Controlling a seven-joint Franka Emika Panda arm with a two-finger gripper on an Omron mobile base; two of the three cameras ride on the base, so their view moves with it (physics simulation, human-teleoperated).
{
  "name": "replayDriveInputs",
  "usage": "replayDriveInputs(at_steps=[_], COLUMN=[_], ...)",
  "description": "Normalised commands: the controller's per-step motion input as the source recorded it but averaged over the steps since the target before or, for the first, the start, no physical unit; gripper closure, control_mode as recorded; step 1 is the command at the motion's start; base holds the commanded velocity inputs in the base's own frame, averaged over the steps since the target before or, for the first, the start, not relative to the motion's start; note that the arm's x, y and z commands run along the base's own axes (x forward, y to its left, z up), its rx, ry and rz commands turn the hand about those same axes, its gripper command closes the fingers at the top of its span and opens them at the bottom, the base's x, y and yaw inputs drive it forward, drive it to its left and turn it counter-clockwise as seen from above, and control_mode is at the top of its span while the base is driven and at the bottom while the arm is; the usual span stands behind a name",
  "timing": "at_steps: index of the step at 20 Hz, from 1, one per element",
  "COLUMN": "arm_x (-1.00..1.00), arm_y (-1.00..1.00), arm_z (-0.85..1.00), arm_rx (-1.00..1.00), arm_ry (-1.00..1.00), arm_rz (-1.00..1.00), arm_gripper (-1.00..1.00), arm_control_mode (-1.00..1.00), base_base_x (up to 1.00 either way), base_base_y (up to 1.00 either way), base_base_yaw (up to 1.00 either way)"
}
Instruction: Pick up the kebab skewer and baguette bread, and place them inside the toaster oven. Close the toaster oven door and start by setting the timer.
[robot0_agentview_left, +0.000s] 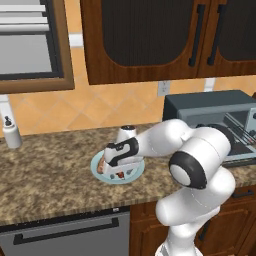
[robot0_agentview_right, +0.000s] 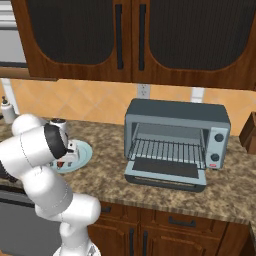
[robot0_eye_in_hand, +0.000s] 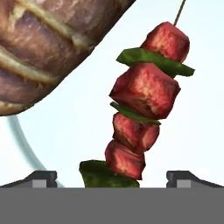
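The kebab skewer (robot0_eye_in_hand: 142, 109), red meat chunks with green pepper, lies on a pale blue plate (robot0_eye_in_hand: 78, 131) with the baguette bread (robot0_eye_in_hand: 48, 43) beside it at the upper left. My gripper (robot0_eye_in_hand: 114, 177) is open right over the plate, its fingertips (robot0_eye_in_hand: 41, 177) standing either side of the skewer's lower end without touching it. From the base, the gripper (robot0_agentview_left: 118, 162) hovers low on the plate (robot0_agentview_left: 131, 176). The toaster oven (robot0_agentview_right: 177, 135) stands to the right, and the toaster oven door (robot0_agentview_right: 167, 172) lies folded down, with the wire rack showing.
A white part of my arm shows just behind the plate. A white bottle (robot0_agentview_left: 11, 132) is at the counter's far left. Dark wood cabinets (robot0_agentview_right: 125, 40) hang overhead, and a dishwasher front (robot0_agentview_left: 65, 235) sits below the counter edge.
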Motion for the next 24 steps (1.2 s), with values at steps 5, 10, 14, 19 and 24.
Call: replayDriveInputs(at_steps=[5,10,14,19,24], arm_x=[-0.04,-0.16,-0.23,-0.48,-0.69], arm_y=[0.06,0.0,-0.27,-0.5,-0.9], arm_z=[-0.07,-0.2,0.2,0.96,1.0], arm_rx=[0.0,0.0,0.0,0.0,0.04], arm_ry=[0.0,0.04,0.01,-0.05,-0.11], arm_rz=[0.0,0.0,0.01,0.0,0.0], arm_gripper=[1.0,1.0,1.0,1.0,1.0], arm_control_mode=[-1.0,-1.0,-1.0,-1.0,-1.0], base_base_x=[0.0,0.0,0.0,0.0,0.0], base_base_y=[0.0,0.0,0.0,0.0,0.0], base_base_yaw=[0.0,0.0,0.0,0.0,0.0])
